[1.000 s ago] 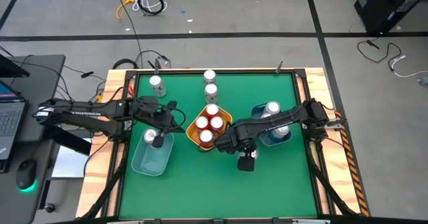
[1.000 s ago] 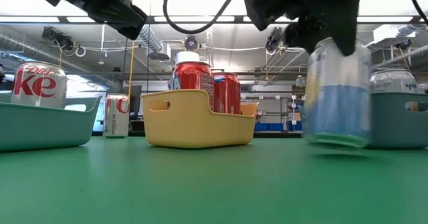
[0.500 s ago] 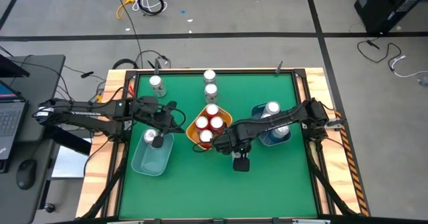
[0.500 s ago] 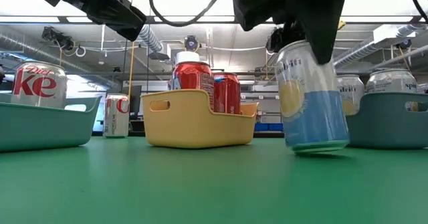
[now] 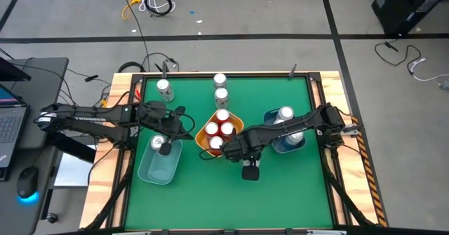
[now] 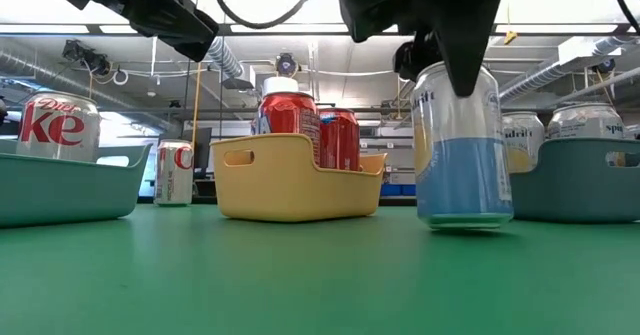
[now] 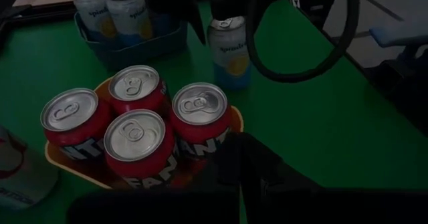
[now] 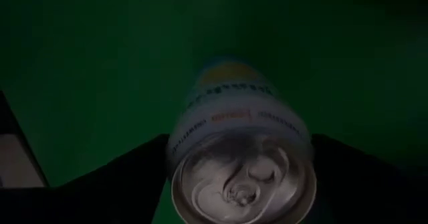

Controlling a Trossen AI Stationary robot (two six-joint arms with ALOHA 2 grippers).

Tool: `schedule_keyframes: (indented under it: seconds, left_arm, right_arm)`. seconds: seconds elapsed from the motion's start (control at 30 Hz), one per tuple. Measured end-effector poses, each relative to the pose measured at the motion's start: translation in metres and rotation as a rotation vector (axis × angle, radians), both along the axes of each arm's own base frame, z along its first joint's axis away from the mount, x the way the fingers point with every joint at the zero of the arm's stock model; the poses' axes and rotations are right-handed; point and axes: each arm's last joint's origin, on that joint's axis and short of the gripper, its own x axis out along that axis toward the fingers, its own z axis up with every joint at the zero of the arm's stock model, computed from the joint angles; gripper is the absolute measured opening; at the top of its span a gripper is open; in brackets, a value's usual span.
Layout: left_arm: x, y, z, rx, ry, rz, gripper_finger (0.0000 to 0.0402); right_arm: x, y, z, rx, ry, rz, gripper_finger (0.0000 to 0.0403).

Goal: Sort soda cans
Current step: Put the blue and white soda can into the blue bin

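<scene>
A light blue soda can (image 6: pixel 462 145) stands upright on the green table, just right of the yellow bin (image 6: pixel 300 180). My right gripper (image 5: pixel 249 166) is above it, pointing down and open. One finger stands on either side of the can's silver top (image 8: pixel 244 177). In the high view the gripper hides the can. The yellow bin (image 5: pixel 203 145) holds several red cans (image 7: pixel 140 134). My left gripper (image 5: pixel 186 126) hovers shut and empty left of that bin. My right gripper comes from above, pointing down, with a finger (image 8: pixel 134 177) on either side of the light blue can's upper end (image 8: pixel 200 124). I cannot tell whether the fingers touch it. The can stands upright with its base on the table.
A translucent bin (image 5: pixel 158 166) at the left holds a silver can (image 6: pixel 58 125). A blue bin (image 5: pixel 284 145) at the right holds light blue cans (image 5: pixel 284 114). Three silver cans stand near the far edge (image 5: pixel 164 88), (image 5: pixel 219 81), (image 5: pixel 222 95). The near half of the table is bare green.
My right gripper has gone toward the table's left, nearer the yellow bin, taking the light blue can along. The gripper has tipped to point straight down. The can was tilted and now stands upright on the table.
</scene>
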Motion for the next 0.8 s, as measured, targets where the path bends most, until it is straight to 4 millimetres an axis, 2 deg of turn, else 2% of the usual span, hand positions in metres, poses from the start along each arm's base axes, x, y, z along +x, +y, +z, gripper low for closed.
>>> schedule_keyframes:
  seconds: [0.37,0.8]
  left_arm:
    - [0.000,-0.001,-0.001,-0.002,0.008,-0.003,0.0000]
    - [-0.001,-0.009,-0.002,0.009,0.022,-0.028,0.0000]
  right_arm:
    - [0.004,0.003,-0.001,0.010,-0.053,0.015,0.0343]
    - [-0.005,0.008,-0.023,0.000,-0.002,0.069,0.0319]
